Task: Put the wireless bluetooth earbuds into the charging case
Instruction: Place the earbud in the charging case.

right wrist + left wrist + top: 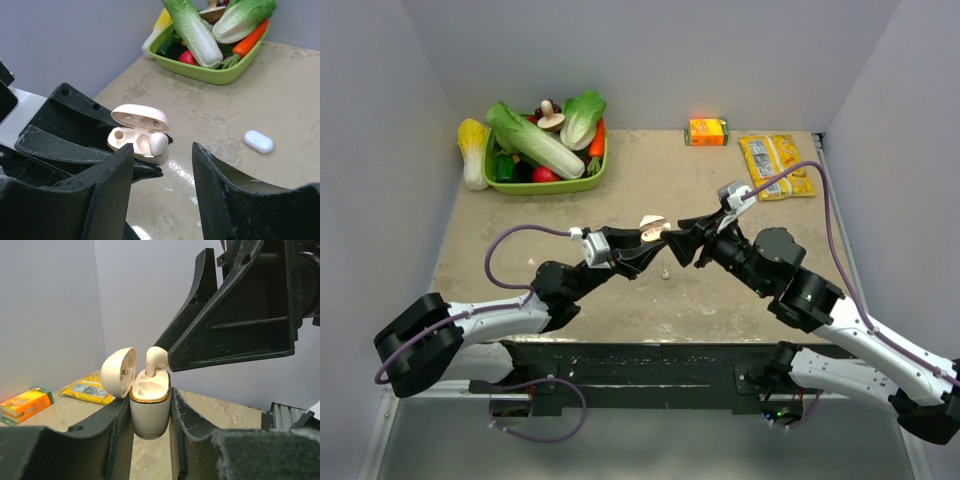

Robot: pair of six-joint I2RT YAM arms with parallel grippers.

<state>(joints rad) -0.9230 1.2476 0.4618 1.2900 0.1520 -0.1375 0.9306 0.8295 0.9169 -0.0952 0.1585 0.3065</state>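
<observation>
My left gripper (642, 240) is shut on the charging case (150, 410), a small glossy white case with a gold rim, and holds it upright above the table with its lid (118, 371) open. One earbud (156, 360) stands in the case's slot, stem down and head sticking out. My right gripper (676, 236) is open. One of its fingers (230, 325) has its tip right beside the earbud's head. In the right wrist view the case (131, 141) and the earbud (158, 143) sit just beyond the open jaws. A second pale earbud (258, 141) lies on the table.
A green basket (545, 186) of toy vegetables stands at the back left. An orange box (707, 131) and a yellow packet (775, 165) lie at the back right. Grey walls close in the table on three sides.
</observation>
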